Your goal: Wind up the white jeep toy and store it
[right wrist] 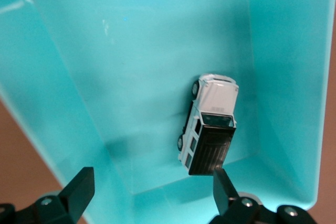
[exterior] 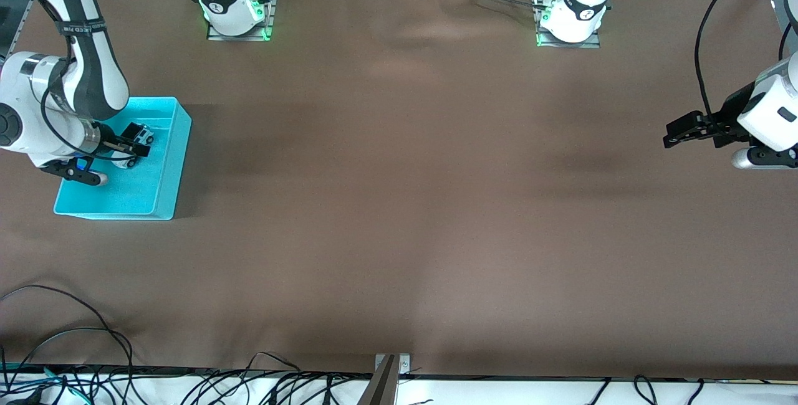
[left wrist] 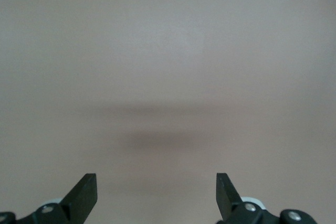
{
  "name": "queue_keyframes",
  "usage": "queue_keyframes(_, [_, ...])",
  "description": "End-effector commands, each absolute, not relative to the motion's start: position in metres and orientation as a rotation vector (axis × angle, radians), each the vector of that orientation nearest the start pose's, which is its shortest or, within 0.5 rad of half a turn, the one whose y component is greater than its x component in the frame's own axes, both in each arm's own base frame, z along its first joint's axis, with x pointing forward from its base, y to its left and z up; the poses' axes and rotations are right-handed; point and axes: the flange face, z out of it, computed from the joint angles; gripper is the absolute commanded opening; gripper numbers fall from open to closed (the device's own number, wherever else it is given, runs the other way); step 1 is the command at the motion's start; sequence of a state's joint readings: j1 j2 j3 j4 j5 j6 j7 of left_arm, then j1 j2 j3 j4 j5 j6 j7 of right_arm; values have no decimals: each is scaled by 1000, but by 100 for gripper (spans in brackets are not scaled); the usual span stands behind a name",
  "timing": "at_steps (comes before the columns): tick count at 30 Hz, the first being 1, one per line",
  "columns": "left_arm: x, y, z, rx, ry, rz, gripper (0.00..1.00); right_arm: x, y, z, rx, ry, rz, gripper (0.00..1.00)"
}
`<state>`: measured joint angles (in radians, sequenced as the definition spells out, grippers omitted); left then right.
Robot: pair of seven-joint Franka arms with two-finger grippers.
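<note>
The white jeep toy (exterior: 143, 136), white with a black roof, lies on the floor of the turquoise bin (exterior: 138, 188) at the right arm's end of the table. In the right wrist view the jeep (right wrist: 210, 124) rests beside a bin wall (right wrist: 131, 51), free of the fingers. My right gripper (exterior: 135, 142) hangs over the bin, open and empty (right wrist: 152, 187), just above the jeep. My left gripper (exterior: 676, 133) waits open and empty (left wrist: 156, 190) over bare table at the left arm's end.
The brown table cloth (exterior: 399, 205) spreads between the arms. Cables (exterior: 75, 343) lie along the table edge nearest the front camera. The two arm bases (exterior: 237, 12) stand at the edge farthest from that camera.
</note>
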<state>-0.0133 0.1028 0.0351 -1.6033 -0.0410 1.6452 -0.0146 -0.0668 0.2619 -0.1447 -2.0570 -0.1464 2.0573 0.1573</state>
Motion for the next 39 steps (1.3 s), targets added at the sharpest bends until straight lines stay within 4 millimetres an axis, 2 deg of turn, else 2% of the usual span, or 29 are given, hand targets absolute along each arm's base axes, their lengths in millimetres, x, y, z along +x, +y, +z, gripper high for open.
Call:
queue_keyframes(1, [587,5,555,-3190,-53,107,100,552,-113,320,-3135,555,357,100])
queue_keyframes(4, [587,6,554,-3189,-55,109,100,563,-110,336,-3044,615,288,100])
queue_keyframes(8, [587,6,553,-3189,-53,112,100,571,-109,363,-3018,627,204,100])
queue_keyframes(14, [588,7,551,-3189,-56,117,100,572,-108,394,-3010,614,236,100])
queue_keyframes(18, [588,7,551,-3189,-56,117,100,567,-106,418,-3005,599,231,100])
queue_keyframes(26, [588,7,551,-3189,-58,117,100,556,-92,475,-2946,600,95,100])
queue_keyframes(39, [588,6,551,-3189,-53,117,100,544,-82,520,-2915,560,-19,100])
